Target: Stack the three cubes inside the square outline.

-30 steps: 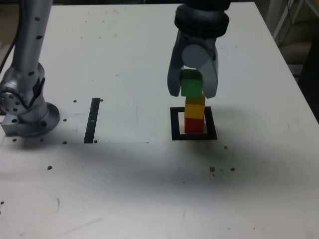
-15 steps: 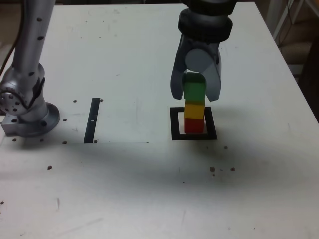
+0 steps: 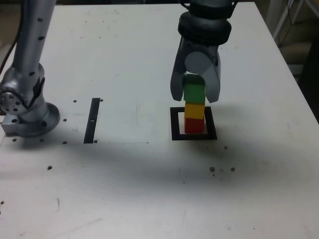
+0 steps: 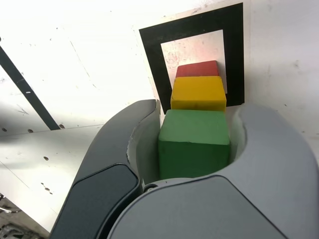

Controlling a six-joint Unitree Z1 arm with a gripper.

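The three cubes stand in one column in the exterior view: red [image 3: 194, 125] at the bottom, yellow [image 3: 195, 110] on it, green [image 3: 194, 92] on top. The red one rests on the pale centre of the square outline [image 3: 174, 124]. My gripper [image 3: 194, 96] comes straight down over the column, its jaws shut on the green cube's two sides. The wrist view shows the green cube [image 4: 194, 142] between the grey jaws of the gripper [image 4: 197, 114], with yellow [image 4: 198, 93], red [image 4: 198, 68] and the black square outline [image 4: 152, 59] below.
A thin black strip [image 3: 92, 119] lies on the white table at the exterior view's left and also shows in the wrist view as a strip [image 4: 25, 89]. The arm's silver base [image 3: 25, 109] stands at the far left. Small dark specks [image 3: 222, 170] dot the table in front of the outline.
The green cube hung tilted and offset to the left over the yellow one; now it sits square on top of it. The gripper shifted slightly right and is still moving.
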